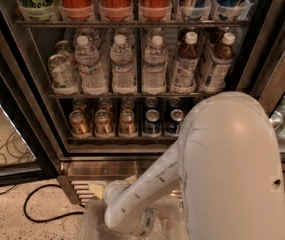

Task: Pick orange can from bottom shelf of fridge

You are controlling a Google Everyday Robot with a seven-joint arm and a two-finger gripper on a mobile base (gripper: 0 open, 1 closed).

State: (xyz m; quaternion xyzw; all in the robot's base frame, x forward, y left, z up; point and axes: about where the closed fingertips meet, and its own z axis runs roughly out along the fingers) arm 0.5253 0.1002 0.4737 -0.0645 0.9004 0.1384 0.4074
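**Arm low before the fridge**

The white arm [222, 169] fills the foreground. Its pincer [132, 220] sits low, beneath the fridge [17, 69], wide open. Deeper in, an orange can [103, 123] stands on the bottom shelf [117, 138], left of the blue cans [152, 122].

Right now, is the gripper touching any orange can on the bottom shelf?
Apart. The camera view shows the gripper low before the base grille, well under the orange cans on the bottom shelf.
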